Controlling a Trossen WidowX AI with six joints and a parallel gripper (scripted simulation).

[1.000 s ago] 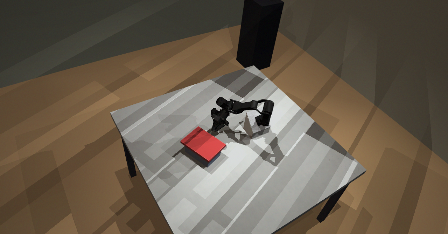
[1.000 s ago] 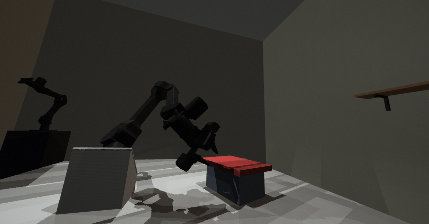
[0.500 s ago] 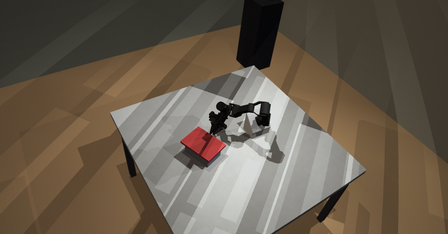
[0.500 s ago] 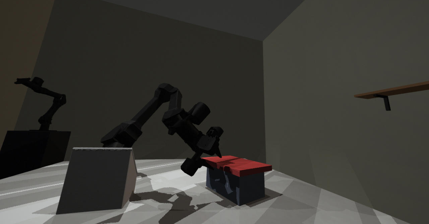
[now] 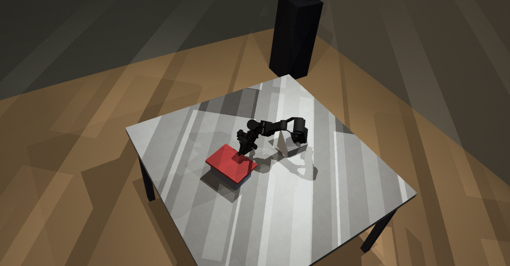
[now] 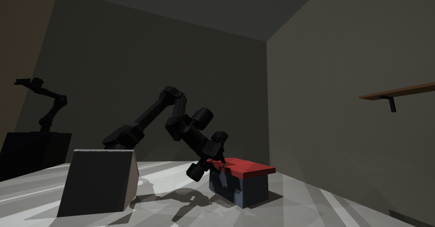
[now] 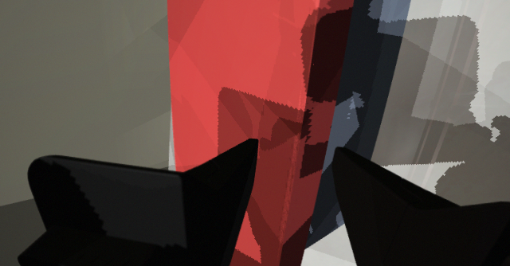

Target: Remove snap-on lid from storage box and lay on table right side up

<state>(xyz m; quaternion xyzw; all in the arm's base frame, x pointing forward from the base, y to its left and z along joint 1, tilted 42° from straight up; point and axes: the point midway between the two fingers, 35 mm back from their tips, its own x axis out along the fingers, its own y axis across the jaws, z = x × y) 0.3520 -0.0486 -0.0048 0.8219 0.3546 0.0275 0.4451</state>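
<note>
The red lid (image 5: 228, 166) (image 6: 252, 166) (image 7: 239, 39) sits level on the dark blue storage box (image 5: 222, 178) (image 6: 255, 192) (image 7: 370, 59), its rim jutting past the walls. My gripper (image 5: 241, 153) (image 6: 222, 168) (image 7: 295, 152) is at the lid's edge on the arm's side, tilted downward. It is open, with its fingers partly apart and straddling that edge: one fingertip is over the lid's top, the other is lower, beside the box wall under the rim. A gap shows between the fingertips in the wrist view. Whether either fingertip touches the lid cannot be told.
A pale wedge-shaped block (image 5: 281, 145) (image 6: 94, 180) stands on the table (image 5: 356, 200) near my arm's base. A black pillar (image 5: 295, 36) (image 6: 27, 149) with another arm (image 6: 51, 110) stands beyond the table. A wooden shelf (image 6: 401, 92) is on the wall.
</note>
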